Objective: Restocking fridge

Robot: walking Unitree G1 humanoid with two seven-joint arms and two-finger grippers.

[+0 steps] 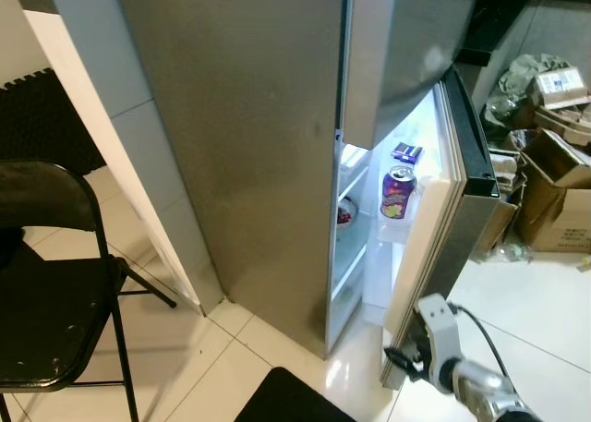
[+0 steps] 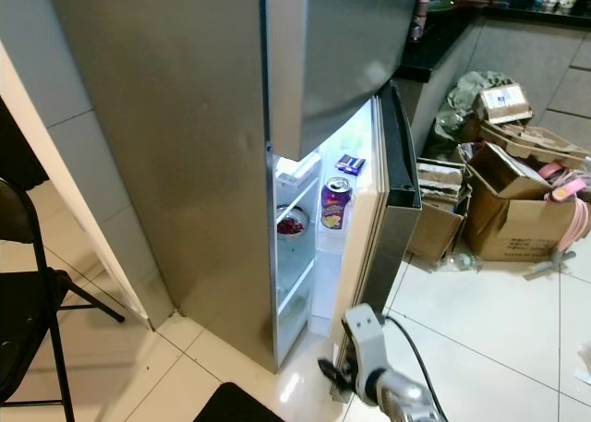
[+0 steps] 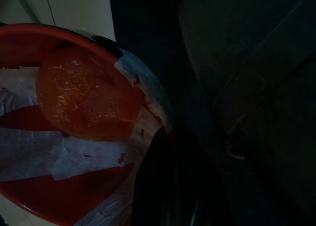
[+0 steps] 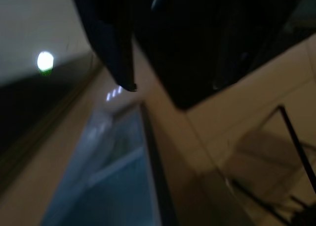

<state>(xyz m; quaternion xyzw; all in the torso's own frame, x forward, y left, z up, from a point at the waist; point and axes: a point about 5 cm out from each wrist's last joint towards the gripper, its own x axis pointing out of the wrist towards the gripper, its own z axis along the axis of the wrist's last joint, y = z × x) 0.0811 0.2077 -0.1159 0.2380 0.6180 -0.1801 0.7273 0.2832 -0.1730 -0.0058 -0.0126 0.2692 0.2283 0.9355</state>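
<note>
Fridge (image 1: 249,145), tall, steel-faced: lower door (image 1: 452,210) swung partly open, interior lit. I read this as the door-opening step, since my right gripper (image 1: 406,359) sits low at the bottom outer edge of that door; touching or just beside it, I cannot tell. Its fingers: blurred in the right wrist view and small in the head views, so whether spread or closed I cannot tell.

Stock already inside: purple can (image 1: 398,191) upright on a door shelf; small blue carton (image 1: 407,151) on the same shelf behind it; bowl of red fruit (image 2: 291,225) on an inner shelf.

Item to restock, by my judgement: orange round object (image 3: 86,100) under clear wrap, lying in a red dish (image 3: 59,206) lined with white paper, seen dimly past my left gripper (image 3: 173,206). Whether that gripper clasps the dish rim or merely hangs over it is too dark to say.

Next move, as I judge it: widen the door, since the gap looks narrow for a dish, then bring the left arm round toward a free shelf.

Floor (image 1: 231,357): glossy white tile; dark mat (image 1: 286,399) at my feet. Black folding chair (image 1: 55,283) on my left. Cardboard boxes (image 2: 517,200) and bags heaped right of the door, below a dark counter (image 2: 480,6).
</note>
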